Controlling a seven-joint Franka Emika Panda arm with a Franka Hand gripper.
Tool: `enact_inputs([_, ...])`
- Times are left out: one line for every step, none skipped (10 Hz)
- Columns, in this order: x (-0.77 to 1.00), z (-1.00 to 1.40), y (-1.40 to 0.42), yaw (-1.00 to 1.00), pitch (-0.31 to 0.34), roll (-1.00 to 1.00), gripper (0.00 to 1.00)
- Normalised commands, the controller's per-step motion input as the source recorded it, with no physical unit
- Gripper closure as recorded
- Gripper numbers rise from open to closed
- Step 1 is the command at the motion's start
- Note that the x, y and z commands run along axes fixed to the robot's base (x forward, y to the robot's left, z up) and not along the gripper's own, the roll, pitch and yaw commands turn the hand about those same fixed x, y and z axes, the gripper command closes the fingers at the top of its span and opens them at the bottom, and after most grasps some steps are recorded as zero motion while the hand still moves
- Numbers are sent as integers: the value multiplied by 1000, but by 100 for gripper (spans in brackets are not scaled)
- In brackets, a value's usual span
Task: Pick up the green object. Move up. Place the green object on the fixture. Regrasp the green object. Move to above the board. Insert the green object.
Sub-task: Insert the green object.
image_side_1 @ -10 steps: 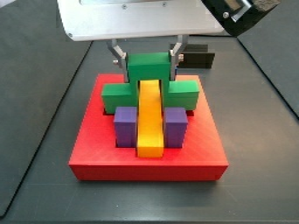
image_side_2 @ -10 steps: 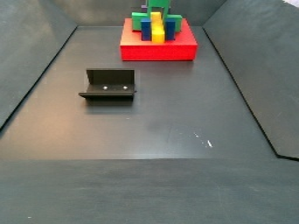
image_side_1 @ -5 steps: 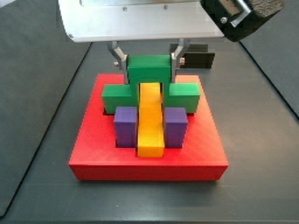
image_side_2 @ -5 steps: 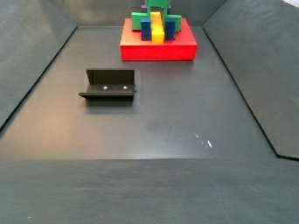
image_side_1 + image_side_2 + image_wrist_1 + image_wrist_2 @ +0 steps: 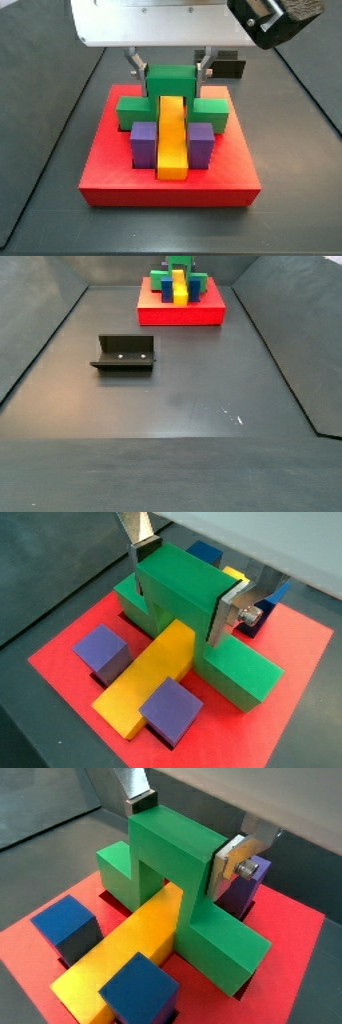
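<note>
Green object (image 5: 187,597): we found it clamped at its raised centre between the gripper (image 5: 170,66) plates, straddling the yellow bar (image 5: 150,675) on the board (image 5: 120,180) below (insertion step, not yet seated). Next: line it up with its slots and lower it in, we judged.

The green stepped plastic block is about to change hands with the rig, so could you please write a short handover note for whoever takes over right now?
End effector: over the red board, its fingers shut on the raised centre of the green stepped plastic block.
Green block: straddling the long yellow bar on the flat red square board, wings low near the board.
Black L-shaped fixture: bare, on the floor away from the board.
Done: pick, fixture stop, regrasp, move over.
Left: line up with the slots, lower in, then release.
</note>
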Motion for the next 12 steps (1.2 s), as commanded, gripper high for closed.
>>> enact_inputs([203, -171, 43, -117, 187, -236, 100])
enact_inputs([211, -186, 63, -31, 131, -221, 100])
enact_inputs([69, -89, 134, 0, 36, -241, 100])
enact_inputs([0, 0, 177, 34, -11, -213, 100])
enact_inputs([-77, 0, 154, 106, -71, -131, 100])
enact_inputs([-97, 0, 114, 71, -54, -89, 100])
enact_inputs([-163, 0, 106, 46, -83, -136, 100])
enact_inputs([-229, -11, 74, 40, -111, -127, 100])
enact_inputs([-174, -97, 0, 37, -84, -106, 100])
enact_inputs([-20, -137, 0, 97, -41, -187, 100])
enact_inputs([0, -194, 0, 140, -30, -220, 100])
enact_inputs([0, -197, 0, 163, -20, -171, 100])
